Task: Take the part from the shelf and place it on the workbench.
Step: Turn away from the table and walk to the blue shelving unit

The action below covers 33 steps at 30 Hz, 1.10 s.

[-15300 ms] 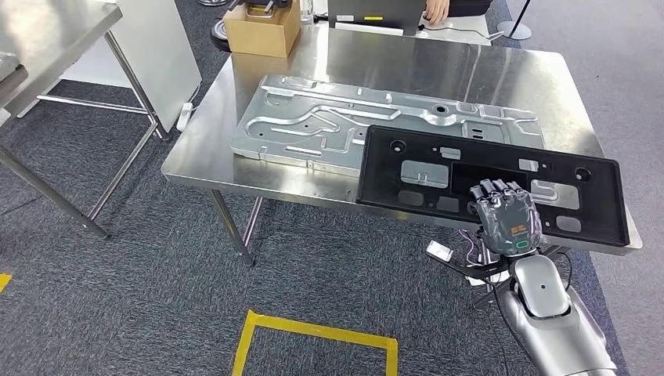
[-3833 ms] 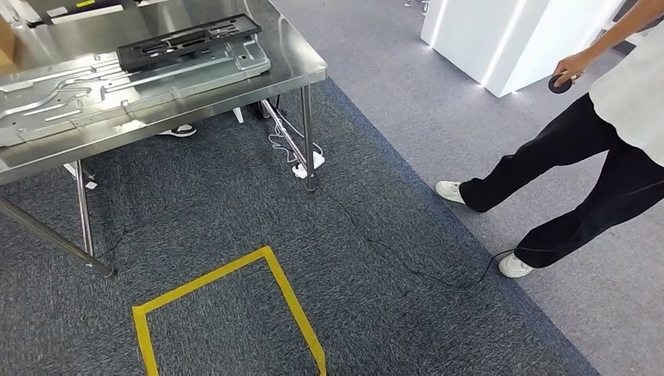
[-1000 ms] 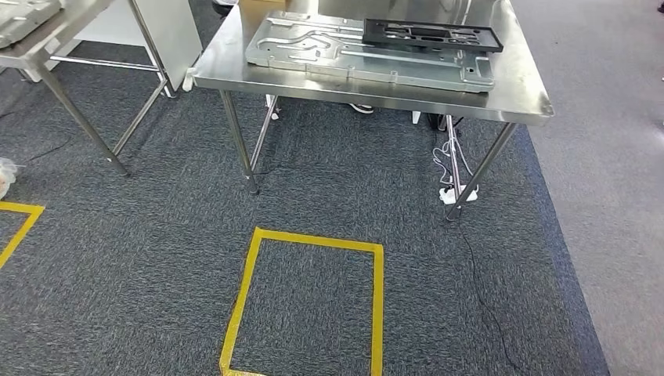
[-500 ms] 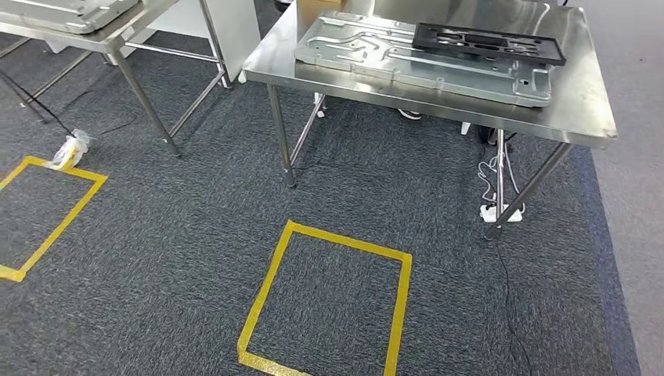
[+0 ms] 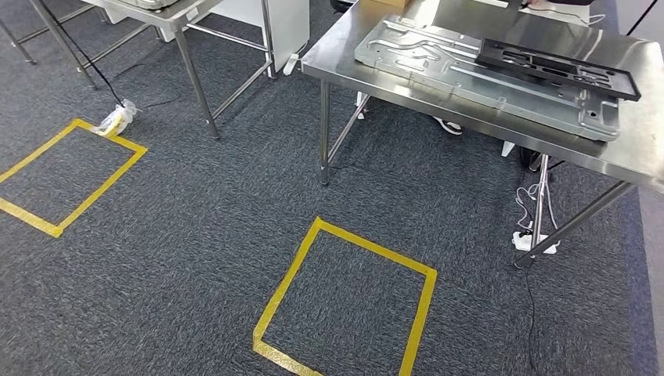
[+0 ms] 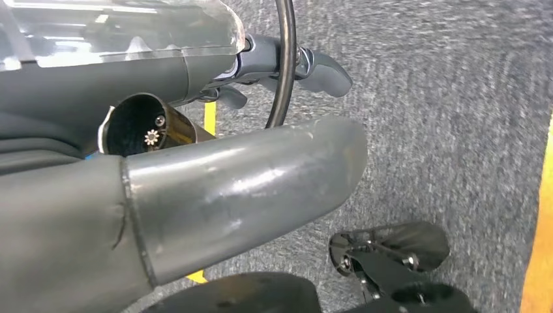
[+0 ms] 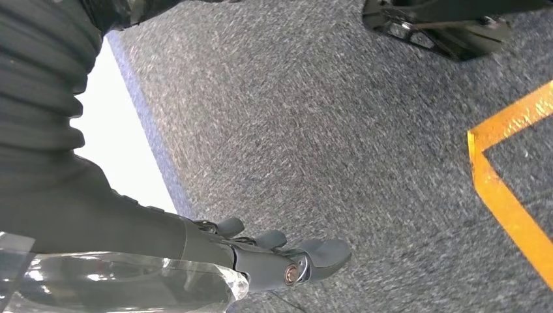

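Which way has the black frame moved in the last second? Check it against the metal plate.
No. The black frame lies on the same end of the metal plate; only the camera turned.

the part (image 5: 560,69) is a flat, black, rectangular frame with several cut-out openings and small holes along its length. it lies flat on top of a larger silver stamped metal panel (image 5: 470,74), toward that panel's far, right-hand end, its long side running with the panel's. both rest on the steel desk (image 5: 650,149), the panel's near edge close to the desk's front edge. neither robot hand is near it; the part sits untouched.
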Available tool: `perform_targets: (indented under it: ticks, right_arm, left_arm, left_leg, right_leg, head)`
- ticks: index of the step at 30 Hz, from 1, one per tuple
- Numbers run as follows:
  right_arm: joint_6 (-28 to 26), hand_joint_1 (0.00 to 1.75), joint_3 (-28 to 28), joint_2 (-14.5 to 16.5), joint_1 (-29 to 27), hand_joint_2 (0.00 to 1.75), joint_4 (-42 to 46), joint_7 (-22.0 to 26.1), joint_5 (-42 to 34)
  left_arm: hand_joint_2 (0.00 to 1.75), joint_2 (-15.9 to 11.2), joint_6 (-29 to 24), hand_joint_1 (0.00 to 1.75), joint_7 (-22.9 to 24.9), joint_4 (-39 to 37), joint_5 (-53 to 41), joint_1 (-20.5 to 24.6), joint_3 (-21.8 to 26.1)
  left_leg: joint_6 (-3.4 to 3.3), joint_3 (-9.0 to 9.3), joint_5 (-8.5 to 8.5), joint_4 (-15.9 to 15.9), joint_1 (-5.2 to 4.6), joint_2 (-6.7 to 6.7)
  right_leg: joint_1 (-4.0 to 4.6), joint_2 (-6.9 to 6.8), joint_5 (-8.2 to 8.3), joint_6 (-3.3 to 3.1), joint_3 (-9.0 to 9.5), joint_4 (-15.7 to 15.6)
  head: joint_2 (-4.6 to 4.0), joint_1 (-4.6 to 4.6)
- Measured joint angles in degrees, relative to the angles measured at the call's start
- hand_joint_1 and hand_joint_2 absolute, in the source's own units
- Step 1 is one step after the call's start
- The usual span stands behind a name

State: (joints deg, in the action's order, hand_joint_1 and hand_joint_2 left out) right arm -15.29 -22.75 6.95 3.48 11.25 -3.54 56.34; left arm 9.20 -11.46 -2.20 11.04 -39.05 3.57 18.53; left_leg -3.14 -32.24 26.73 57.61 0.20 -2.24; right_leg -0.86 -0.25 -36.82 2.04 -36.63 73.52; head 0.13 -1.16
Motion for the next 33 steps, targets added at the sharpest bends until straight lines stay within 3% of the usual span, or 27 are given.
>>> perform_targets:
  ticks: [2,4,6,8,10,12,14,15,16,18,20,21,23,24,26,27,29,30,31,33]
  right_arm:
    - [0.0,0.00,0.0,0.1,-0.1,1.75,0.0,-0.1,0.2]
    - [0.1,0.00,0.0,0.1,-0.1,1.75,0.0,-0.1,0.2]
    - [0.1,0.00,-0.1,0.2,0.1,1.75,0.0,-0.1,0.2]
    - [0.2,0.00,-0.1,0.4,0.4,1.75,0.0,-0.1,0.2]
    - [0.3,0.00,-0.1,0.6,0.3,1.75,0.0,0.0,0.3]
    - [0.2,0.00,-0.2,0.7,0.1,1.75,0.0,0.0,0.3]
    - [0.1,0.00,-0.5,0.7,0.0,1.75,0.0,0.3,0.3]
    - [0.0,0.00,-0.6,0.7,0.0,1.75,0.0,0.5,0.2]
    - [-0.1,0.00,-0.7,0.7,0.1,1.75,0.0,0.7,0.3]
    - [-0.1,0.00,-0.9,0.9,0.2,1.75,0.0,0.9,0.3]
    - [-0.1,0.00,-1.2,1.0,0.2,1.75,0.0,0.7,-0.1]
    - [-0.1,0.00,-1.5,1.0,0.3,1.75,0.0,0.7,-0.5]
    - [0.0,0.00,-2.0,1.2,0.3,1.75,0.0,0.6,-1.0]
    - [0.0,0.00,-2.2,1.2,0.3,1.75,0.0,0.6,-1.0]
    - [0.0,0.00,-2.4,1.2,0.2,1.75,0.0,0.5,-0.9]
    - [0.0,0.00,-2.5,1.3,0.1,1.75,0.0,0.4,-0.9]
    - [0.0,0.00,-2.7,1.3,-0.1,1.75,-0.1,0.3,-0.9]
    - [-0.1,0.00,-2.8,1.3,-0.2,1.75,-0.1,0.2,-0.9]
    - [-0.1,0.00,-2.9,1.3,-0.3,1.75,-0.1,0.1,-0.9]
    - [-0.1,0.00,-3.0,1.3,-0.5,1.75,-0.1,0.0,-0.9]
  left_arm:
    - [0.00,0.0,-0.1,0.00,-0.3,0.0,0.1,-0.1,0.0]
    - [0.00,0.0,-0.1,0.00,-0.5,0.0,0.1,-0.1,0.0]
    - [0.00,0.1,-0.2,0.00,-0.6,0.0,0.2,0.0,0.1]
    - [0.00,0.0,-0.4,0.00,-0.7,0.0,0.4,-0.2,0.2]
    - [0.00,-0.1,-0.8,0.00,-0.5,0.0,0.6,-0.4,0.6]
    - [0.00,-0.2,-0.9,0.00,0.6,0.0,0.6,-0.5,1.0]
    - [0.00,-0.2,-0.7,0.00,2.7,0.0,0.6,-0.7,1.3]
    - [0.00,-0.3,-0.7,0.00,3.7,0.0,0.5,-0.9,1.5]
    - [0.00,-0.4,-0.7,0.00,4.4,0.0,0.5,-1.1,1.6]
    - [0.00,-0.5,-0.7,0.00,4.9,0.0,0.5,-1.5,1.9]
    - [0.00,-0.6,-0.7,0.00,4.0,0.0,0.5,-1.5,2.2]
    - [0.00,-0.6,-0.8,0.00,3.2,0.0,0.4,-1.4,2.3]
    - [0.00,-0.7,-1.1,0.00,2.0,0.0,0.2,-1.5,2.4]
    - [0.00,-0.7,-1.3,0.00,1.8,0.0,0.1,-1.5,2.5]
    - [0.00,-0.7,-1.4,0.00,1.7,0.0,-0.1,-1.4,2.5]
    - [0.00,-0.8,-1.4,0.00,1.8,0.0,-0.3,-1.3,2.5]
    - [0.00,-0.8,-1.3,0.00,1.8,0.0,-0.6,-1.2,2.6]
    - [0.00,-0.8,-1.2,0.00,1.9,0.0,-0.8,-1.3,2.6]
    - [0.00,-0.9,-1.0,0.00,2.1,0.0,-1.0,-1.3,2.6]
    - [0.00,-0.9,-0.7,0.00,2.5,0.0,-1.5,-1.3,2.6]
  left_leg:
    - [0.09,0.14,0.05,0.2,-0.06,-1.44]
    - [0.44,0.00,0.10,0.4,-0.13,-2.68]
    - [1.14,-0.39,-0.02,0.4,0.04,-3.72]
    - [1.90,-0.62,-0.15,0.3,0.23,-4.34]
    - [2.39,-1.62,1.27,2.4,0.06,-2.46]
    - [2.81,-4.71,4.82,8.7,0.06,0.44]
    - [3.28,-7.85,7.20,15.1,0.33,1.55]
    - [3.45,-8.15,6.91,15.8,0.44,1.79]
    - [3.54,-7.20,5.53,14.1,0.52,2.05]
    - [3.36,-3.08,2.15,6.5,0.46,3.79]
    - [2.79,-0.34,0.70,1.3,0.16,5.40]
    - [2.49,-0.14,0.84,0.7,-0.02,5.60]
    - [1.88,-0.23,0.53,0.5,0.02,4.45]
    - [1.52,-0.15,0.34,0.2,0.12,3.92]
    - [0.84,0.00,-0.08,-0.3,0.39,2.92]
    - [0.66,-0.10,-0.17,-0.3,0.37,2.44]
    - [0.49,-0.35,-0.27,-0.2,0.31,1.24]
    - [0.48,-0.39,-0.28,-0.2,0.28,0.54]
    - [0.49,-0.39,-0.27,-0.1,0.27,-0.23]
    - [0.61,-0.37,-0.22,0.2,0.30,-1.76]
  right_leg:
    - [0.04,1.00,4.53,-0.49,2.40,-6.2]
    - [0.09,3.44,7.51,-1.21,5.18,-13.2]
    - [0.26,4.53,7.78,-1.67,5.95,-15.3]
    - [0.25,3.40,8.10,-2.10,6.19,-15.9]
    - [-0.07,1.99,8.56,-2.76,6.68,-16.9]
    - [-0.13,0.37,8.69,-3.18,6.85,-17.3]
    - [0.02,-1.29,8.52,-3.23,6.75,-17.1]
    - [0.05,-2.04,8.37,-3.20,6.73,-16.9]
    - [0.05,-2.69,8.19,-3.11,6.76,-16.8]
    - [0.10,-3.88,7.68,-2.73,6.90,-16.3]
    - [0.38,-4.86,7.22,-2.12,7.04,-15.9]
    - [0.52,-5.28,7.12,-1.83,7.12,-15.9]
    - [0.53,-6.01,6.95,-1.23,7.40,-15.9]
    - [0.41,-5.57,6.52,-0.91,7.42,-15.6]
    - [0.14,-3.08,3.77,-0.39,5.95,-11.9]
    - [0.05,-1.56,1.74,-0.24,4.37,-8.3]
    - [0.02,-0.25,-1.18,-0.08,0.85,-1.2]
    - [0.03,-0.05,-1.09,-0.07,0.06,0.3]
    - [0.03,0.11,0.22,-0.15,0.33,-0.5]
    - [-0.01,1.45,4.66,-0.59,3.44,-7.8]
  head:
    - [0.00,-0.01]
    - [0.00,0.00]
    - [0.00,0.00]
    - [0.00,-0.01]
    - [0.00,0.18]
    - [0.00,0.40]
    - [0.00,0.43]
    - [0.00,0.43]
    - [0.00,0.43]
    - [0.00,0.44]
    - [0.00,0.40]
    - [0.00,0.39]
    - [0.00,0.40]
    - [0.00,0.37]
    - [0.00,0.32]
    - [0.00,0.29]
    - [0.00,0.29]
    - [0.00,0.30]
    - [0.00,0.30]
    - [0.00,0.30]
